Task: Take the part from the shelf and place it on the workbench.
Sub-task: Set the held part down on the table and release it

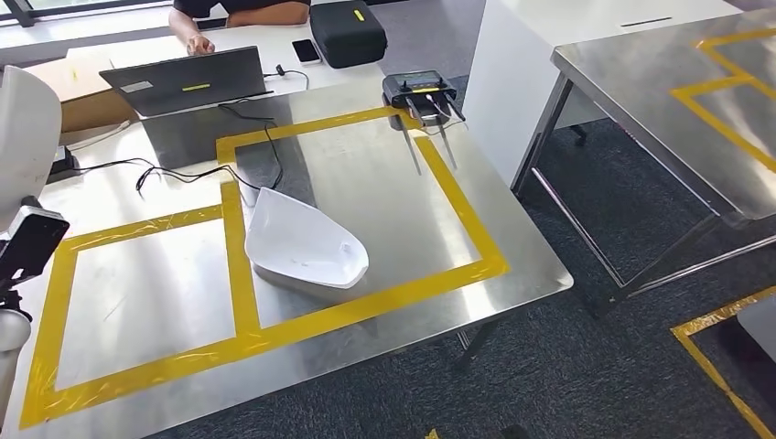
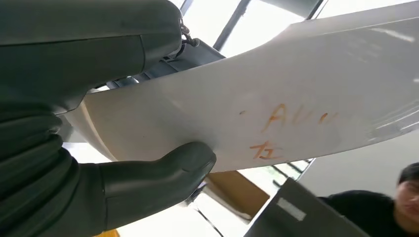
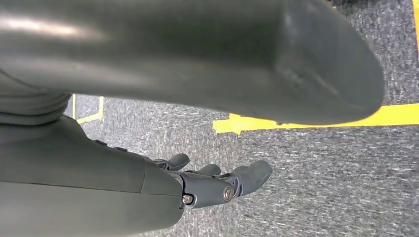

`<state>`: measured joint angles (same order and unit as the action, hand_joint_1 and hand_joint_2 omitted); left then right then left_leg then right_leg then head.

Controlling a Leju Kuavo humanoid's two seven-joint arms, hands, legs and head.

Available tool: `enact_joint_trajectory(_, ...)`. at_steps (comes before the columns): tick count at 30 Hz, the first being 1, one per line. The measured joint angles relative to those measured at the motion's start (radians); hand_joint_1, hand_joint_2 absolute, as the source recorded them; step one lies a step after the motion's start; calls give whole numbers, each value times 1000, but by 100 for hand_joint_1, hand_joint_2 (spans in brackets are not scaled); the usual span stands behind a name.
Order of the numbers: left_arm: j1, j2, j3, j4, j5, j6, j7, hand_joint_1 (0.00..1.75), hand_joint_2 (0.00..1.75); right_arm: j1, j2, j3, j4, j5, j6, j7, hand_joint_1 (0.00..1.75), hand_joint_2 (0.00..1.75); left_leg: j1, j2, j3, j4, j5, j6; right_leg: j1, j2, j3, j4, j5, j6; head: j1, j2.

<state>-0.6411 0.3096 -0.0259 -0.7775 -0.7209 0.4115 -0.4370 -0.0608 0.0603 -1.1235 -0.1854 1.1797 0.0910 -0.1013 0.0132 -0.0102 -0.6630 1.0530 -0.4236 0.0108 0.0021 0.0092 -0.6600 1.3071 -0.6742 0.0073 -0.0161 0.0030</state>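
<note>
Left hand point(image 2: 99, 163) grips the white part point(image 2: 276, 108), orange handwriting partly readable; right hand point(image 3: 217, 185) fingers loosely spread.

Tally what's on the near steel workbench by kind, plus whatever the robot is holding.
White parts: 2, one on the workbench, one held by the left hand (part at)
Controllers with antennas: 1
Total: 3

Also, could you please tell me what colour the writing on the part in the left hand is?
Orange, on the white part; clearest in the left wrist view.
</note>
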Motion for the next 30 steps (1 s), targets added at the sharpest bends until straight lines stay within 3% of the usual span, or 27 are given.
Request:
enact_joint_trajectory(1, -21, -4, -6, 52, -3, 3, -2, 175, 175, 2, 0, 0, 0, 4, 3, -2, 0, 0, -1, 0, 5, 0, -5, 0, 0, -1, -19, 1, 24, -2, 0, 0)
enact_joint_trajectory(2, -36, -11, -10, 97, -4, 7, -7, 175, 175, 3, 0, 0, 0, 8, 5, -3, 0, 0, -2, 0, 13, 0, -11, -1, 0, -1, -17, -36, 67, -5, 0, 0)
enact_joint_trajectory(4, -51, -26, -16, 164, -9, 23, -21, 175, 175, 5, -1, 2, 0, 14, 9, -4, 0, 0, -5, 0, 28, 0, -22, -4, 4, -1, 20, -167, 159, -18, 0, 0)
enact_joint_trajectory(5, -55, -36, -21, 192, -14, 33, -27, 175, 175, 5, -2, 3, 0, 18, 10, -3, 0, 0, -7, 0, 33, 0, -25, -7, 7, -2, 39, -220, 186, -24, 0, 0)
enact_joint_trajectory(6, -55, -44, -27, 215, -23, 42, -32, 131, 175, 5, -2, 5, 0, 21, 10, -2, 0, 0, -9, -1, 35, -1, -28, -9, 8, -2, 51, -254, 198, -27, 0, 0)
enact_joint_trajectory(9, -49, -66, -52, 265, -60, 61, -40, 0, 175, 5, -2, 7, 0, 25, 9, 2, 0, 0, -11, 0, 37, -6, -29, -10, 7, -1, 59, -273, 198, -19, 0, 0)
enact_joint_trajectory(11, -48, -78, -71, 290, -82, 72, -42, 0, 175, 7, -2, 8, 0, 26, 8, 4, 0, 0, -11, 0, 40, -11, -28, -12, 7, 0, 59, -273, 198, -19, 0, 0)
enact_joint_trajectory(15, -45, -98, -93, 318, -81, 59, -46, 0, 0, 8, -2, 8, 0, 29, 9, 3, 0, 0, -11, 1, 46, -18, -26, -18, 7, 1, 60, -273, 197, -25, 0, 0)
enact_joint_trajectory(24, 11, -78, -95, 288, 18, 37, -89, 0, 0, 15, -9, 15, 0, 43, 17, -7, 0, 0, -11, 2, 48, -22, -24, -24, 7, 1, 61, -273, 196, -29, 0, 0)
enact_joint_trajectory(30, 76, -53, -95, 158, 71, 122, -64, 0, 0, 16, -10, 15, 0, 41, 16, -5, 0, 0, -15, 2, 48, -19, -25, -22, 4, 0, 62, -274, 197, -27, 0, 0)
